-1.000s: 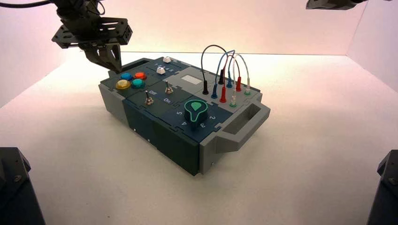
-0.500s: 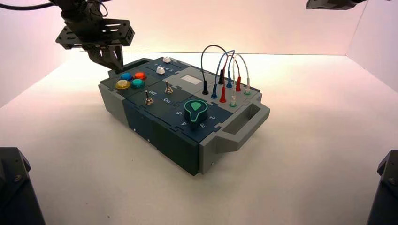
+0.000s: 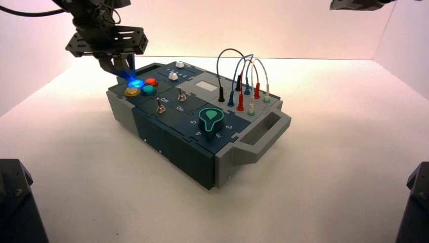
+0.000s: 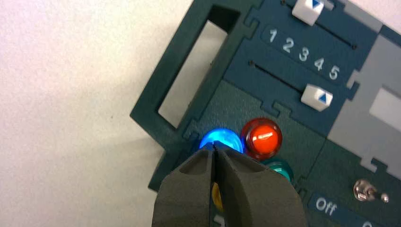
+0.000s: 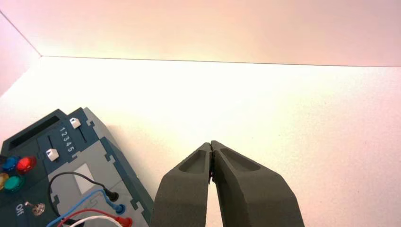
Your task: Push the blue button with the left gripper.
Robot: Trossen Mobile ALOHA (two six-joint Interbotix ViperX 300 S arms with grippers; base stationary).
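The blue button (image 3: 134,83) glows bright blue at the far left corner of the box, in a cluster with the orange-red (image 3: 151,81), teal-green (image 3: 148,90) and yellow (image 3: 132,91) buttons. My left gripper (image 3: 123,74) is shut, and its tips rest on the blue button. In the left wrist view the closed fingertips (image 4: 213,147) touch the lit blue button (image 4: 222,140), beside the orange-red button (image 4: 261,137). My right gripper (image 5: 211,143) is shut and empty, parked high at the upper right (image 3: 356,4), away from the box.
The box (image 3: 197,152) stands turned on the white table. It bears two white sliders (image 4: 317,97), two toggle switches (image 3: 160,107), a teal knob (image 3: 211,117) and several plugged wires (image 3: 243,76). Dark arm bases (image 3: 15,202) stand at both lower corners.
My left gripper has moved down and a little right onto the blue button. The button, unlit before, now glows. The right arm has not moved.
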